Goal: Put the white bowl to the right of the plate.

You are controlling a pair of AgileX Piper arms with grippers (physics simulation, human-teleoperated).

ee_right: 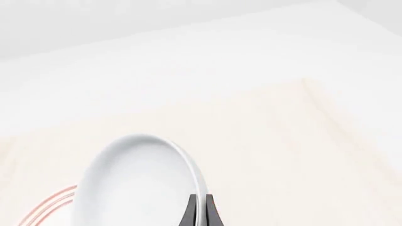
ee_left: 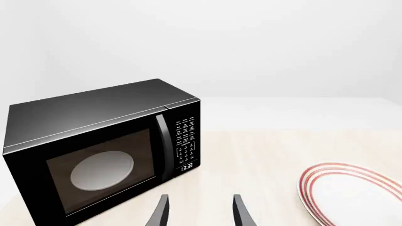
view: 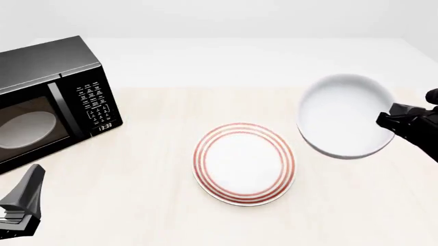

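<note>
Gripper on the right (view: 386, 119) clamps the rim of the plain glossy white round bowl (view: 342, 117), which we see tilted, just right of the flat red-ringed white plate (view: 244, 164). Our left gripper (ee_left: 199, 212) stands parted near the black microwave (view: 48, 97).

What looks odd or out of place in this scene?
Only the bowl: it is tilted, pinched at its rim by the right hand, right of the plate. Nothing is spilled or broken. The left hand is open and idle.
</note>
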